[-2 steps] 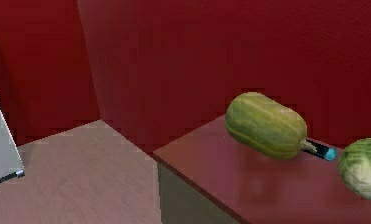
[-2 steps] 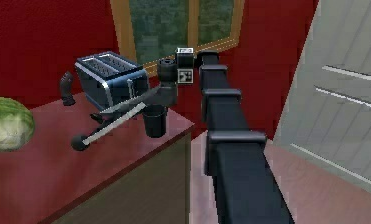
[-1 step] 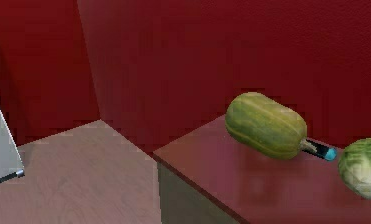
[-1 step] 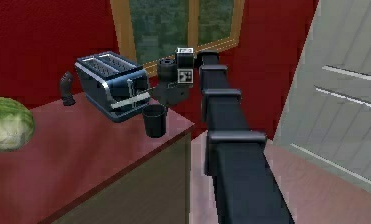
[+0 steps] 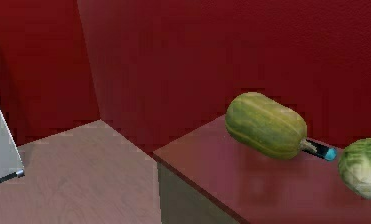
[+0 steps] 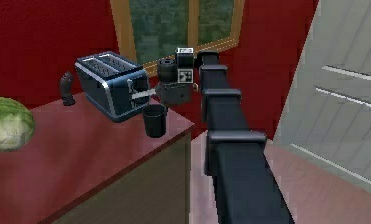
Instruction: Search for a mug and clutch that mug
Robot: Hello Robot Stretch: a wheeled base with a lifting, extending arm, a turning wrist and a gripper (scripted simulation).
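- Deep red walls close round a dark red table [image 6: 88, 150], with a window [image 6: 183, 22] behind it and a white door [image 6: 338, 80] at the arm side view's right.
- On that table the mug [image 6: 155, 121] stands upright at the corner, just beside a blue-grey toaster [image 6: 111, 84] and on the side nearest the arm [image 6: 233, 130].
- By my reading, the arm is stretched out along the table's end so that the hand [image 6: 163, 92] comes to this corner. The hand sits just above the mug in the picture, but I cannot tell whether it is over, beside or touching it.
- With the mug and toaster standing at and behind the hand, I cannot tell whether it holds anything.
- To look at, the mug is small, squat and nearly black, a plain cylinder with a hollow top. Its handle cannot be made out.
- A round green melon [image 6: 11, 122] rests well apart from the mug. In the forward view a long striped squash [image 5: 265, 124] lies on its side with a blue-handled tool [image 5: 319, 151] against it. Neither seems likely to hinder a grasp.
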